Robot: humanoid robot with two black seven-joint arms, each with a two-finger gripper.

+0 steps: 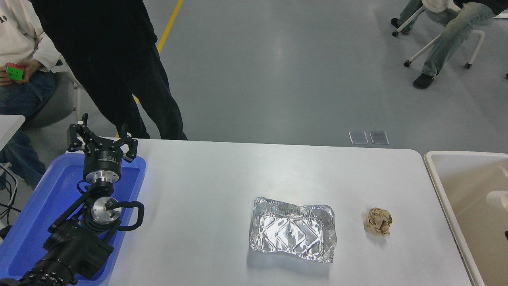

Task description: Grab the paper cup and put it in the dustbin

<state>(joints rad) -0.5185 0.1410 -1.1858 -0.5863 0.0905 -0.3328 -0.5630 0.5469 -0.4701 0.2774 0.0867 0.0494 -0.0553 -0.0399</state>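
Observation:
A cream-white rounded shape, seemingly the paper cup (497, 198), shows at the right edge within the outline of the beige dustbin (438, 178). Whether it rests inside or hangs above the bin I cannot tell. Just below it, a dark sliver (507, 235) cuts the right edge; it may belong to my right arm, whose gripper is out of view. My left gripper (101, 137) is parked at the lower left over the far end of the blue tray (35, 210), fingers spread open and holding nothing.
A crinkled silver foil tray (293, 234) lies mid-table, with a crumpled brown paper ball (378, 222) to its right. A person in black stands at the table's far left corner. Another person sits at the far left holding a colourful cube.

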